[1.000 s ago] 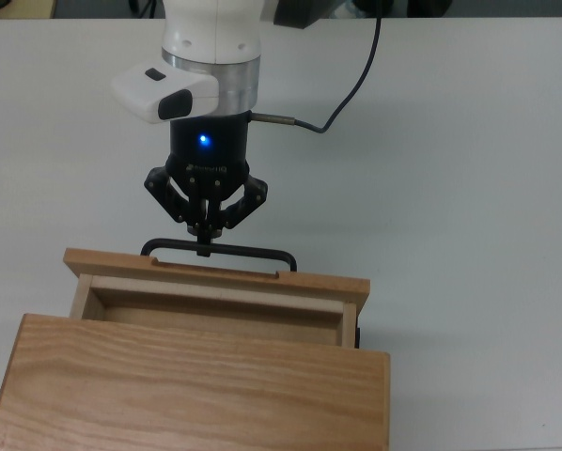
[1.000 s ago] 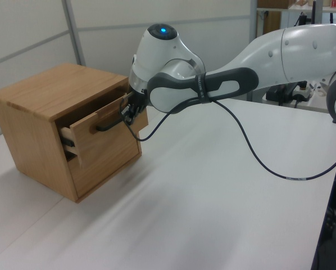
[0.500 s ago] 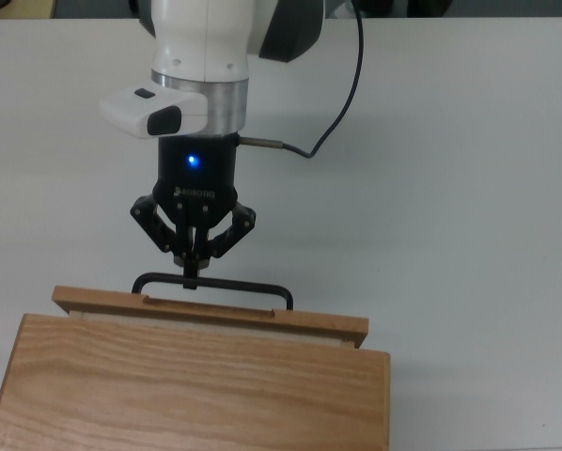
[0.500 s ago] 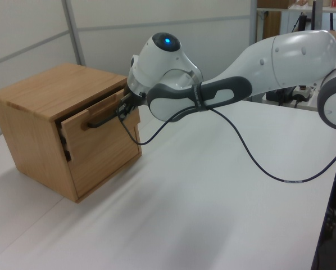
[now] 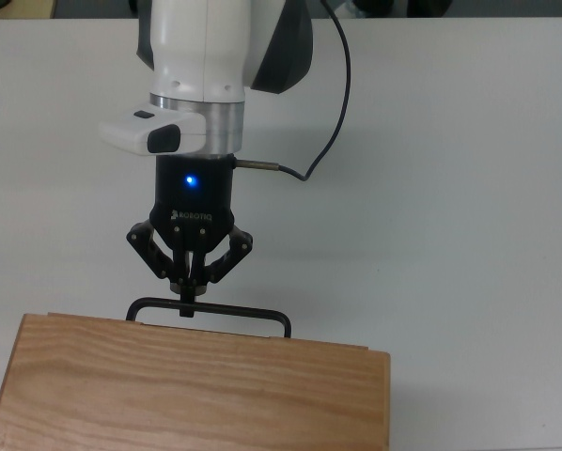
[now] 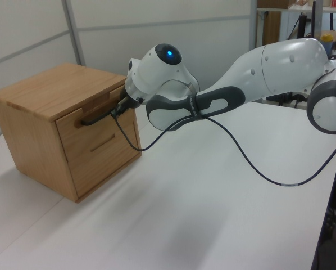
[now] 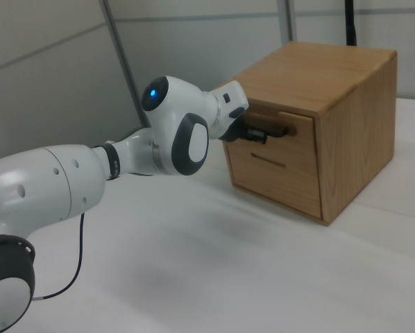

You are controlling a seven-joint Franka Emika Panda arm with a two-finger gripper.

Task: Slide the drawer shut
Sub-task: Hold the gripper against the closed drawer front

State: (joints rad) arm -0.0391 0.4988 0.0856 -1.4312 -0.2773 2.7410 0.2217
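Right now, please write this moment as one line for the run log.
drawer: closed, flush with cabinet | hand: shut on handle | table: white

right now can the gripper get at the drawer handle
Probably yes: the gripper is already at the drawer's black handle, jaws closed against the bar, with nothing between them.

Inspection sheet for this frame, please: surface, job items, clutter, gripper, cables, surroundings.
Surface: white table, bare around the cabinet.
Job's things: drawer sits flush in the wooden cabinet; its black handle sticks out.
Clutter: nothing seen.
Gripper: gripper shut, fingertips against the handle bar.
Cables: black cable loops from the wrist down across the table.
Surroundings: grey wall panels; shelving at the left view's right edge.
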